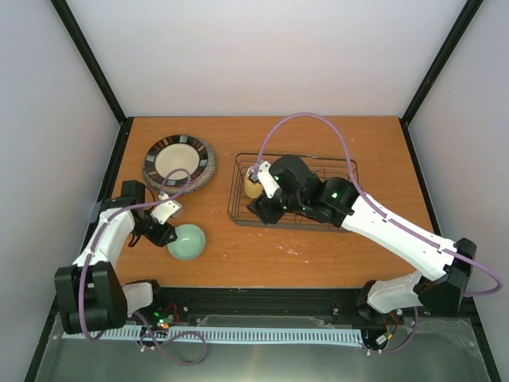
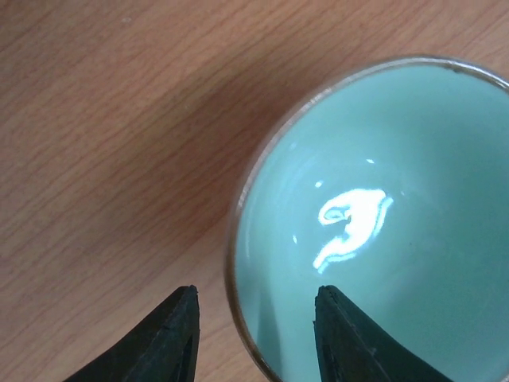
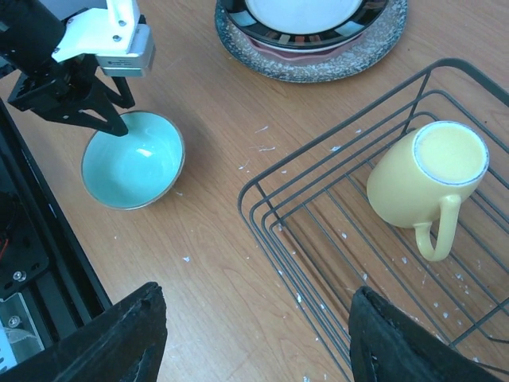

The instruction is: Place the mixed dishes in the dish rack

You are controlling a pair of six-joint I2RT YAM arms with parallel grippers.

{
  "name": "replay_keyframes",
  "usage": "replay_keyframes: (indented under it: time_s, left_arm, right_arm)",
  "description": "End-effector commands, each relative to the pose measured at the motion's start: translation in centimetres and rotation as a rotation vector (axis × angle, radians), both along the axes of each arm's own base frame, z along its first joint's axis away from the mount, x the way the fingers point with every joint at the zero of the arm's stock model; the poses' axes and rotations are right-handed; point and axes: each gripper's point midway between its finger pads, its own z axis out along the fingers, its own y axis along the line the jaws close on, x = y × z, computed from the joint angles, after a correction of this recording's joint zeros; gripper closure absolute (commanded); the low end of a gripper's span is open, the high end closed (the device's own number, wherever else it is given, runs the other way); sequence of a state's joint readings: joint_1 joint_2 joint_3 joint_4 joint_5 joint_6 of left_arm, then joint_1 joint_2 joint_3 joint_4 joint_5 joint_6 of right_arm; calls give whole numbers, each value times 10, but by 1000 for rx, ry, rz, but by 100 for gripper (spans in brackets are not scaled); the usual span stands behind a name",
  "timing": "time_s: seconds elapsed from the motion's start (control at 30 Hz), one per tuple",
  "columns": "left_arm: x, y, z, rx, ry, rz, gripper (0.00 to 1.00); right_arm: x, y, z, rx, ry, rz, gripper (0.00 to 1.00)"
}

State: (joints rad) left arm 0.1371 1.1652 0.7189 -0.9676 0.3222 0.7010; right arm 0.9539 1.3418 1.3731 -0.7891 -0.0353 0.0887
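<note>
**Item 1. Pale mint-green bowl**. Glossy glazed ceramic, round, with a thin darker rim. It stands upright on the wood-grain surface, near left and well apart from the rack. The left tool straddles its rim, one finger outside and one inside, with a narrow gap and not yet clamped. This looks like a setup for a rim pinch.

**Item 2. Yellow mug**. Matte, with a looped handle. It stands upside down in the left end of the dish rack, a thin black wire rack with low sides.

**Item 3. Right tool**. It hangs over the rack's near left corner, fingers wide apart and holding nothing.

**Item 4. Plate stack**. It sits far left on the surface, awaiting loading. The cream plate with the dark striped rim is on top, the speckled grey rim is at the bottom, and a reddish-brown edge shows between them.
</note>
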Motion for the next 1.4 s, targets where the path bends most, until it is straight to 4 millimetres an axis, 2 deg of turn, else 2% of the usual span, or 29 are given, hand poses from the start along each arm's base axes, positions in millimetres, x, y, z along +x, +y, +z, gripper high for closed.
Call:
replay_keyframes:
  time_s: [0.0,0.23,0.5,0.63,0.83,1.13,1.37]
  left_arm:
    - [28,0,11,-4,-57,-14,60]
    - [36,-3,5,-26,-16,-3,62]
    - [34,-9,3,-47,4,-8,63]
    - [29,-14,2,-61,12,-11,70]
    - [27,-18,0,-73,16,-13,86]
    - [32,-23,-1,-97,19,-10,99]
    - [40,-26,9,-109,-22,-17,99]
  right_arm:
    - [3,-9,19,31,-47,-14,37]
    - [6,-17,15,23,-45,-34,37]
    - [9,-21,12,14,-40,-41,37]
    - [8,-21,11,13,-36,-39,37]
    - [8,-23,11,12,-37,-41,37]
    - [9,-24,9,3,-37,-50,37]
    - [9,-23,8,5,-33,-51,37]
